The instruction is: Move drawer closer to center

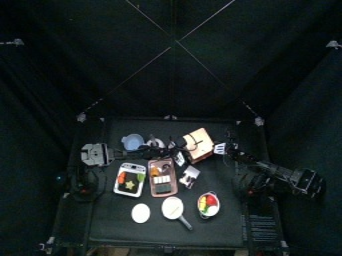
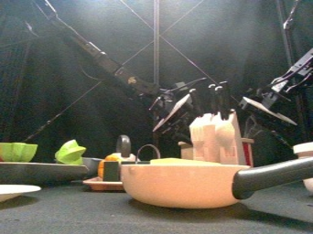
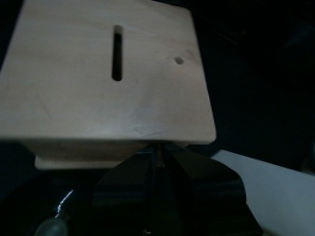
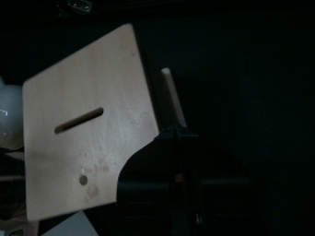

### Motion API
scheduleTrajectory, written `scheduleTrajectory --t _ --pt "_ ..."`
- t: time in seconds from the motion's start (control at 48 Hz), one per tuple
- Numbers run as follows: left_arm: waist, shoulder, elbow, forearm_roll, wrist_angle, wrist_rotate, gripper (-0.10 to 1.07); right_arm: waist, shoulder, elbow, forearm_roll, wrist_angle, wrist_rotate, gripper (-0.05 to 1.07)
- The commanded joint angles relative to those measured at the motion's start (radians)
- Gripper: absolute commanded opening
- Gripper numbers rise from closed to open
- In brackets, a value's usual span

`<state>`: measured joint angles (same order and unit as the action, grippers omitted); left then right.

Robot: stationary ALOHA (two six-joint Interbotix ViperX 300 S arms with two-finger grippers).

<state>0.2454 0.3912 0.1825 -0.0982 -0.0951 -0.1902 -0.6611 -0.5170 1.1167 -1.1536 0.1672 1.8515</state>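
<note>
A small box-shaped drawer of pale orange-tan wood sits toward the back of the table, right of its middle, turned at an angle to the table's edges. Seen close from the wrist cameras, its smooth face bears a narrow dark slot and one small round hole.
</note>
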Motion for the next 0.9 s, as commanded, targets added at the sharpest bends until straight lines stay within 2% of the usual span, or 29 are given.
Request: scheduleTrajectory --t 0.0,0.292,0.5,0.875 --pt "-0.006 -0.078 -0.014 0.003 -0.025 -0.002 0.60 0.058 -0.029 -0.015 0.005 0.015 0.002 0.41" --pt "0.008 -0.097 0.049 -0.029 -0.081 -0.005 0.60 0.091 -0.041 -0.006 0.026 0.037 0.000 0.41" --pt "0.038 -0.094 0.057 -0.037 -0.080 -0.005 0.60 0.091 -0.041 -0.003 0.028 0.084 0.000 0.41" --pt "0.101 -0.075 0.063 -0.054 -0.080 -0.005 0.59 0.107 -0.041 -0.002 0.032 0.086 0.000 0.41"
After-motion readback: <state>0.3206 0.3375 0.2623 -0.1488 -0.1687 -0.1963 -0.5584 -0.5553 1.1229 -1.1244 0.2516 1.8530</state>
